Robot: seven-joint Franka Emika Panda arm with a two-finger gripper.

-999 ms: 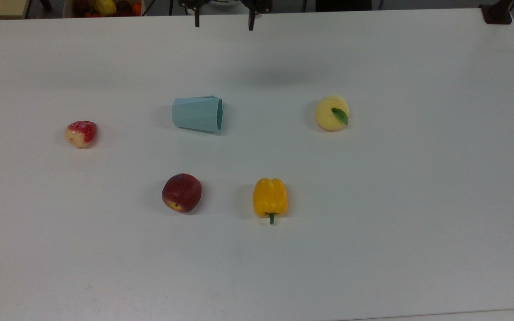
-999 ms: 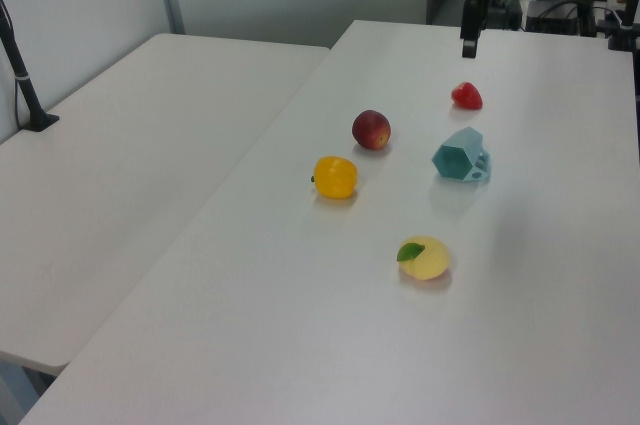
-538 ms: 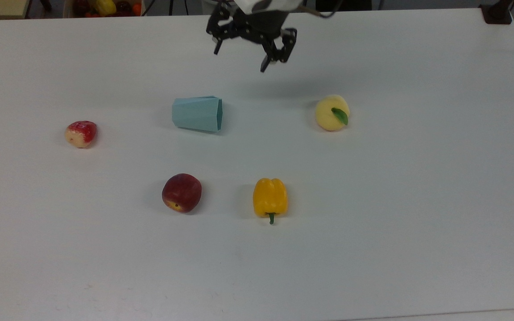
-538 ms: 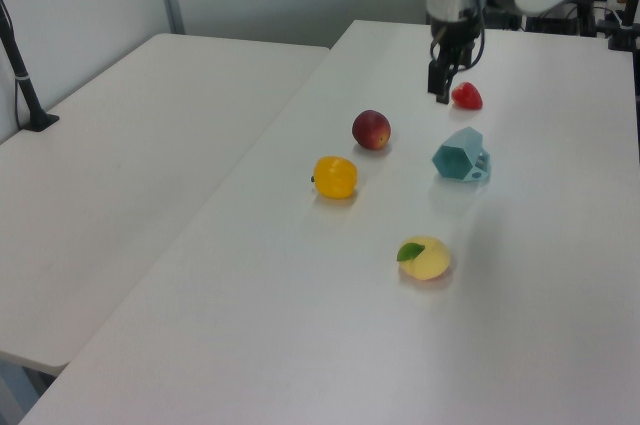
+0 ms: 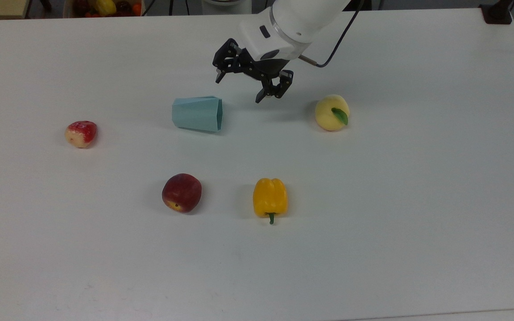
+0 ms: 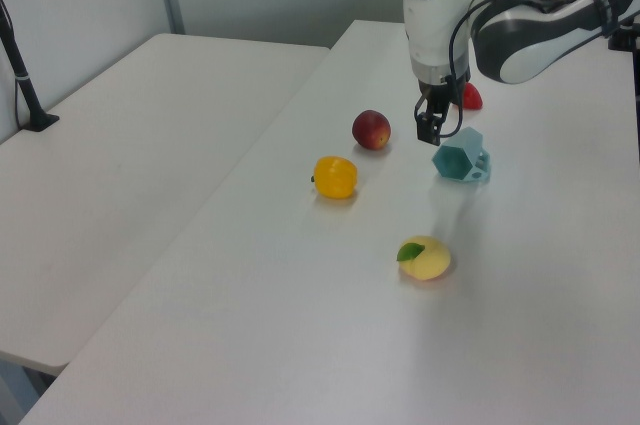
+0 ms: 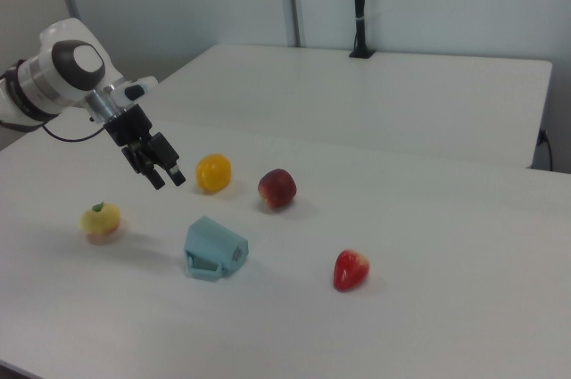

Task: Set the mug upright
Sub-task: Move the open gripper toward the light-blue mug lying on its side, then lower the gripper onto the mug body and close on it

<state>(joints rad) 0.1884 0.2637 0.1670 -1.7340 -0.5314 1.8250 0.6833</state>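
Note:
The mug (image 5: 196, 114) is a pale teal faceted cup lying on its side on the white table (image 5: 373, 223). Its wide rim faces the top view's right and its narrow base faces the top view's left. In the right view the mug (image 7: 214, 248) shows its handle on the near side, down by the table. In the left view the mug (image 6: 460, 157) shows its hexagonal opening. My gripper (image 5: 239, 89) hangs open and holds nothing, just past the rim toward the top view's upper right. The gripper (image 7: 167, 177) hovers above the table. In the left view the gripper (image 6: 431, 129) is close to the mug's upper left.
Around the mug lie a strawberry (image 5: 81, 133), a red peach (image 5: 181, 192), a yellow bell pepper (image 5: 270, 197) and a yellow fruit with a green leaf (image 5: 332, 113). A bin of fruit (image 5: 105, 6) stands beyond the far edge. A black post base (image 5: 498, 13) sits at the far right corner.
The arm has come in from the table's far edge and lowered toward the mug's rim side. Its fingers stay open. The mug and fruits have not moved.

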